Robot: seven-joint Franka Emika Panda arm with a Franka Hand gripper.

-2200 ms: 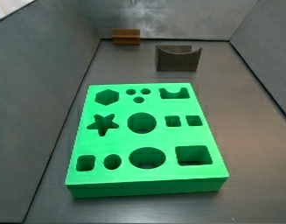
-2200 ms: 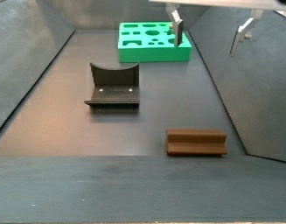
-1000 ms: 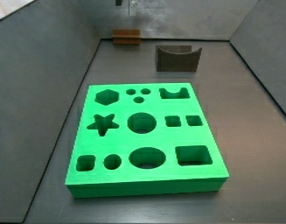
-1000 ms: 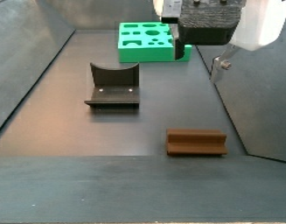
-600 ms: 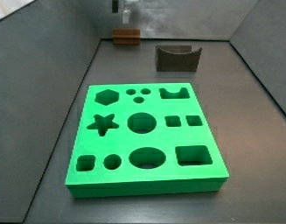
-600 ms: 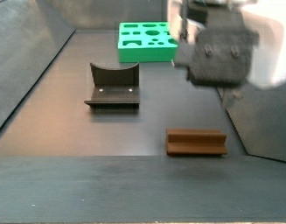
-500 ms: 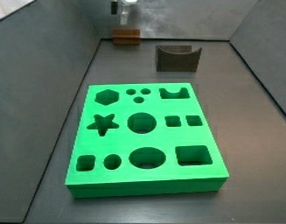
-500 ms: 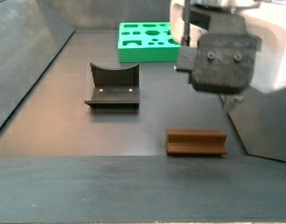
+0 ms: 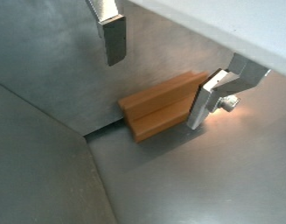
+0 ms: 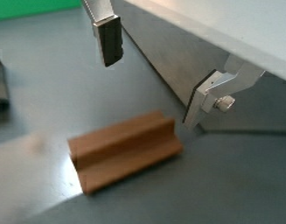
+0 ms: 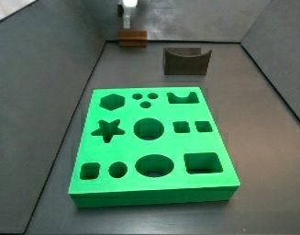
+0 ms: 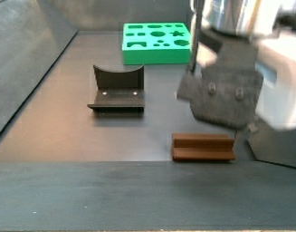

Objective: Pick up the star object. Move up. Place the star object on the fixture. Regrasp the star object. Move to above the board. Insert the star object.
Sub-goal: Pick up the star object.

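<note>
The star object [image 9: 166, 107] is a thick brown wooden block lying on the dark floor against the wall; its star outline does not show from here. It also appears in the other wrist view [image 10: 124, 150] and in both side views [image 11: 132, 37] [image 12: 204, 146]. My gripper [image 9: 156, 74] hangs open just above it. One finger [image 9: 114, 37] is off to one side of the block, and the other finger [image 9: 207, 98] is at its far end. Nothing is between the pads. The fixture [image 11: 185, 61] and the green board [image 11: 152, 138] stand apart from the gripper.
Grey walls enclose the floor, and the star object lies close to one wall and its corner seam [image 9: 101, 131]. The fixture [image 12: 118, 89] stands mid-floor between the board [image 12: 158, 43] and the block. The blurred gripper body [image 12: 225, 89] hides part of the floor.
My gripper has travelled away from the board end and come down over the brown block. Its fingers have stayed apart. Block, fixture and board have not moved.
</note>
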